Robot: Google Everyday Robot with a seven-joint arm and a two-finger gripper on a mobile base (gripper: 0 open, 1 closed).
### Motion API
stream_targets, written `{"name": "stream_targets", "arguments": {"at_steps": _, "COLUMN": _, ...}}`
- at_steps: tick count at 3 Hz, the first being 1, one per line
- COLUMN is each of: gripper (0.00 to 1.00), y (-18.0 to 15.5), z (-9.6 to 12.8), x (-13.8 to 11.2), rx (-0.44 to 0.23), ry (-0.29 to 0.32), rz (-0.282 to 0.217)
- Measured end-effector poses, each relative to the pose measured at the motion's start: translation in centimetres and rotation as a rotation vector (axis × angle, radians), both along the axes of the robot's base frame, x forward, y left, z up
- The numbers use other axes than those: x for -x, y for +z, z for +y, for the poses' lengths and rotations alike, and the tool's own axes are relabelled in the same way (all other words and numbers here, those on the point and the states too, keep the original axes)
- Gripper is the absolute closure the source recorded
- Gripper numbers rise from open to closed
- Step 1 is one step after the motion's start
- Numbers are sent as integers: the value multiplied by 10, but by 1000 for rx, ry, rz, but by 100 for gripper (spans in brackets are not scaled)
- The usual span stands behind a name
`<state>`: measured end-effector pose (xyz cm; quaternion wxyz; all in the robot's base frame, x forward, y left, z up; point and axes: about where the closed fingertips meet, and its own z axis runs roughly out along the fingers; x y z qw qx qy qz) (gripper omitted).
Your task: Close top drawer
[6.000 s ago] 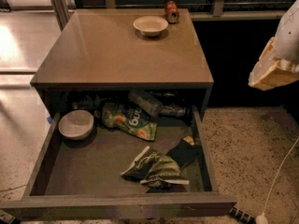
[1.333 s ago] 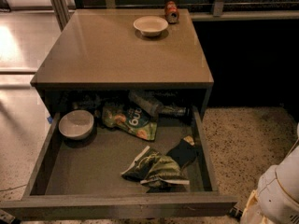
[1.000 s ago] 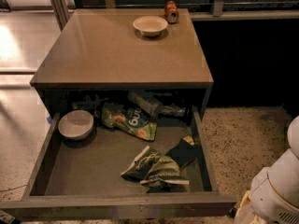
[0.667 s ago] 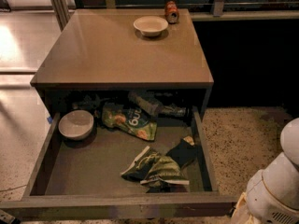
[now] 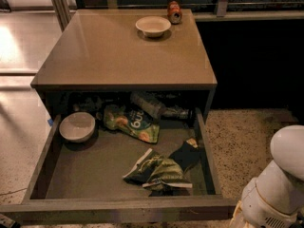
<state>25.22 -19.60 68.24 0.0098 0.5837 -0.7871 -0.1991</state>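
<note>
The top drawer point(image 5: 118, 207) stands pulled far out from under the worktop point(image 5: 114, 56), its flat front running along the near edge of the view and its inside open to sight. In its far left corner sits a white bowl point(image 5: 77, 126), upright. Just right of that bowl lies a green snack bag point(image 5: 131, 123), flat on the drawer floor, and behind it, partly under the shadow of the worktop, a clear plastic bottle point(image 5: 149, 104) lies on its side. Nearer the front, right of centre, a crumpled green wrapper point(image 5: 159, 171) rests against a dark, folded item point(image 5: 186, 154) that lies close to the right wall of the drawer. On the worktop, toward its far edge, stands a second pale bowl point(image 5: 153, 25), with a reddish can point(image 5: 175, 12) just beyond it to the right. The robot's white arm fills the near right corner over the speckled floor point(image 5: 247, 127), and the end effector point(image 5: 248, 213) is at its lower end, beside the near right corner of the drawer front; whether it is apart or together cannot be told.
</note>
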Motion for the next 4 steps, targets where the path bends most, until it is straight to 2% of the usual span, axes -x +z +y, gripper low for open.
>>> {"name": "stream_targets", "arguments": {"at_steps": 1, "gripper": 100, "y": -16, "z": 16, "x": 9, "rx": 7, "ry": 64, "rz": 50}}
{"name": "stream_targets", "arguments": {"at_steps": 2, "gripper": 100, "y": -16, "z": 17, "x": 8, "rx": 5, "ry": 61, "rz": 48}}
{"name": "stream_targets", "arguments": {"at_steps": 3, "gripper": 100, "y": -18, "z": 31, "x": -12, "rx": -59, "ry": 25, "rz": 11}}
{"name": "stream_targets", "arguments": {"at_steps": 4, "gripper": 100, "y": -10, "z": 46, "x": -45, "rx": -117, "ry": -18, "rz": -56}}
